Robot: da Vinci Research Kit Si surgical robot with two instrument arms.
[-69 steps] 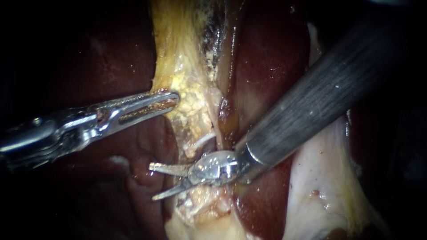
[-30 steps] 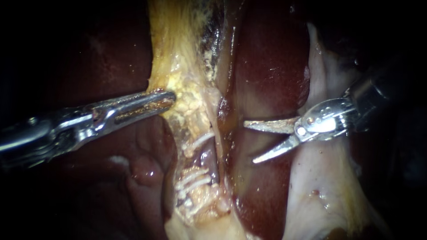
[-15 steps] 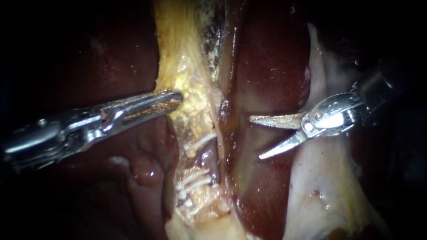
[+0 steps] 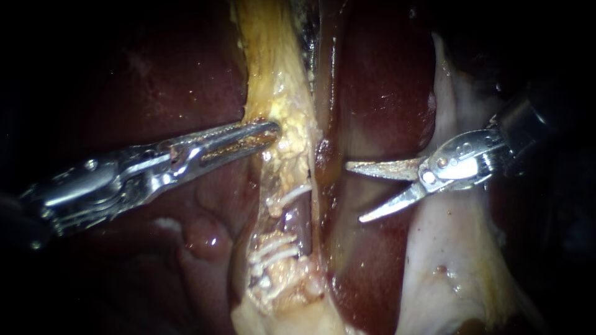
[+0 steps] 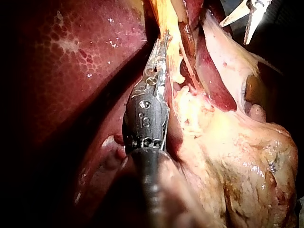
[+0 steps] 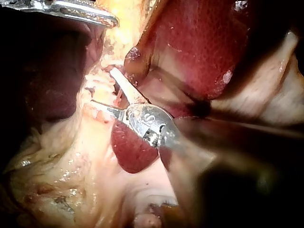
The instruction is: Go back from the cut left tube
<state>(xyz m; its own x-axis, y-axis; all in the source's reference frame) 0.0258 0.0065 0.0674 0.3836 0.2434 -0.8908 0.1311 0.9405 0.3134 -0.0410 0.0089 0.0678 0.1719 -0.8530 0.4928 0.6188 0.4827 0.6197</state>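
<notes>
The right instrument (image 4: 353, 193) is hanging over the dark liver (image 4: 379, 93) with its two pointed jaws spread wide, gripping nothing, clear of the cut left tube (image 4: 276, 214). That tube is lying just beside the tips, with white clips (image 4: 273, 249) sitting above and below the cut. The left instrument (image 4: 275, 128) is clamping its jaws on yellow tissue (image 4: 273, 56) above the tube.

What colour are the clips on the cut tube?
The clips are white, clearest in the endoscope view.
</notes>
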